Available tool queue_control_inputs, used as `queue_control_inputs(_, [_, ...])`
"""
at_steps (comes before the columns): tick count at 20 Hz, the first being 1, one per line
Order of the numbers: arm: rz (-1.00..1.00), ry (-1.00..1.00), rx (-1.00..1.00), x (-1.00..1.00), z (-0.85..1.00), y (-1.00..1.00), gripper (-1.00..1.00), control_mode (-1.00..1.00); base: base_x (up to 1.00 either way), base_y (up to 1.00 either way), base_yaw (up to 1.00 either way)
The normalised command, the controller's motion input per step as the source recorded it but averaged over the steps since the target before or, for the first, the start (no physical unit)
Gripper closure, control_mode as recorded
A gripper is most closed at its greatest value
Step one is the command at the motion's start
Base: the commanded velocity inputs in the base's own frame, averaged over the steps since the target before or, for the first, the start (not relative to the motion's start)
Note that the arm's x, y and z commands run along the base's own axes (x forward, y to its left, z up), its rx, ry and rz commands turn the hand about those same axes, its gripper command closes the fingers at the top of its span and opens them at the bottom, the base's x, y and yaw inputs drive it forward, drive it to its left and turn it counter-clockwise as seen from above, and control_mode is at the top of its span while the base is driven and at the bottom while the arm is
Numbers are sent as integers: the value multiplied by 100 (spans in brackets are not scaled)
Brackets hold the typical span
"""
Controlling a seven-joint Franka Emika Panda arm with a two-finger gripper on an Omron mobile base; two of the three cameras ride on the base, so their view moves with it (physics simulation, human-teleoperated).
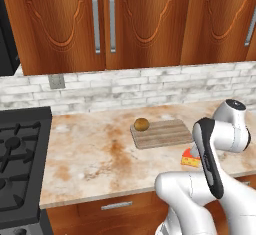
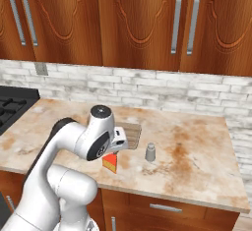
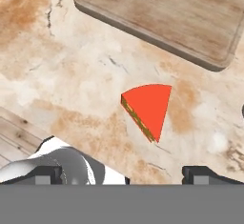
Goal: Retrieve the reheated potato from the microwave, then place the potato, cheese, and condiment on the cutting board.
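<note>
Hand view: we hover with gripper [image 3: 122, 173] spread above the cheese [image 3: 147, 107]; board [image 3: 162, 15] at 12 o'clock, potato [image 1: 141, 124] already on it. Next, we judge: descend, pinch cheese.

Wooden cabinets [image 1: 125, 19] above white brick backsplash [image 1: 150, 86].
</note>
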Motion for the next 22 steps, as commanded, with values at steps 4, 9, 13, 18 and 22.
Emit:
queue_control_inputs(4, [6, 1, 0, 1, -25, 0, -100, -100, 0, 0, 0])
queue_control_inputs(9, [0, 4, 0, 19, -21, 0, -100, -100, 0, 0, 0])
queue_control_inputs(13, [0, 4, 0, 21, -23, 0, -100, -100, 0, 0, 0])
queue_control_inputs(18, [0, 4, 0, 19, -27, 0, -100, -100, 0, 0, 0])
queue_control_inputs(22, [0, 3, 0, 22, -26, 0, -100, -100, 0, 0, 0])
